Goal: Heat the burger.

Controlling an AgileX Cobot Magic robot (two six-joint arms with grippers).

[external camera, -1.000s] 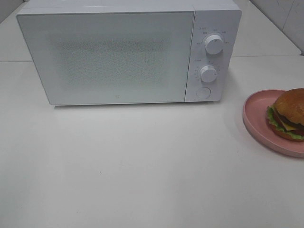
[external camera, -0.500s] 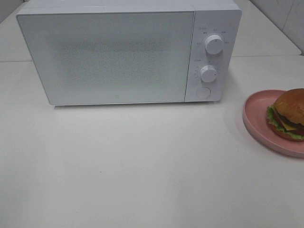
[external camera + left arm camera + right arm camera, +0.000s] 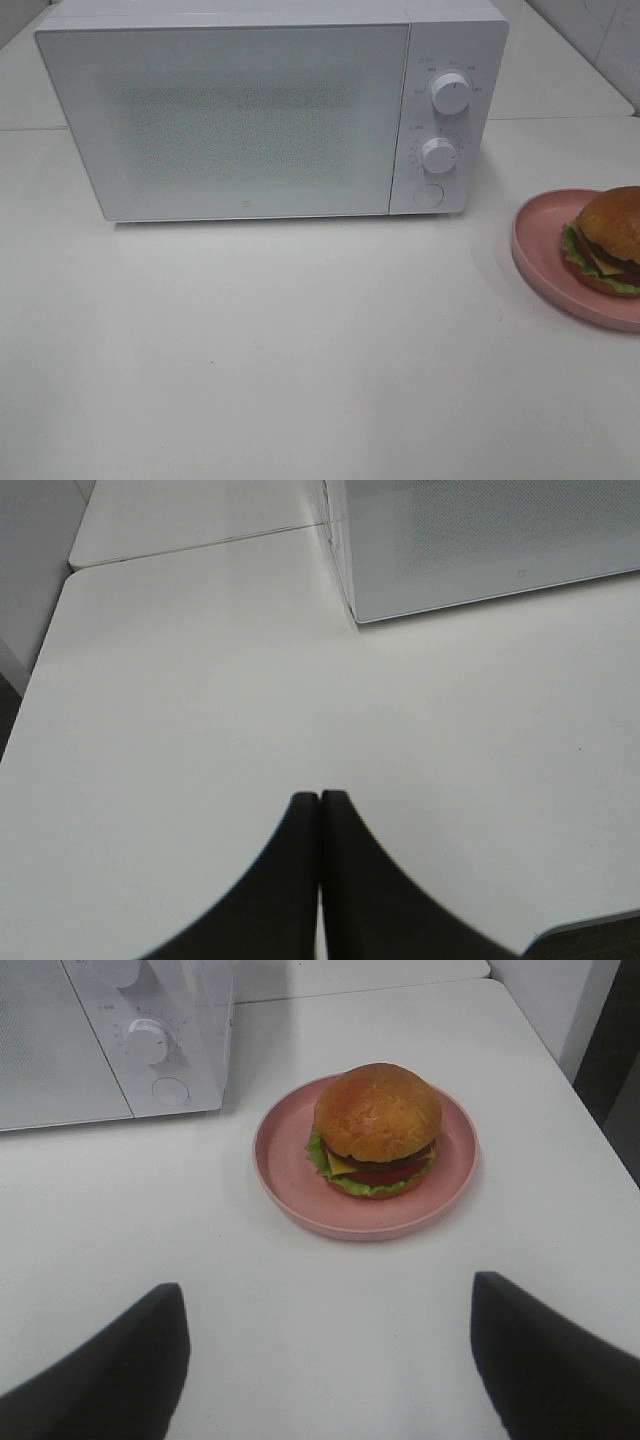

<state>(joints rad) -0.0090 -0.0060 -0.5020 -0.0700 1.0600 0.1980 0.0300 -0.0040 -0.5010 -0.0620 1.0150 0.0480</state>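
The burger (image 3: pixel 610 240) (image 3: pixel 376 1127), with a golden-brown bun, lettuce, cheese and tomato, sits on a round pink plate (image 3: pixel 545 255) (image 3: pixel 290 1185) at the table's right edge. A white microwave (image 3: pixel 270 110) stands at the back with its door closed. Neither arm shows in the exterior high view. In the right wrist view my right gripper (image 3: pixel 330 1360) is open, its dark fingers spread wide over the bare table short of the plate. In the left wrist view my left gripper (image 3: pixel 319 805) is shut with its fingertips together, above the table near the microwave's left front corner (image 3: pixel 355 615).
The microwave has two white knobs (image 3: pixel 450 93) (image 3: pixel 439 155) and a round button (image 3: pixel 428 195) on its right panel. A seam (image 3: pixel 560 118) between tabletops runs behind it. The table edge (image 3: pixel 40 670) drops off on the left side.
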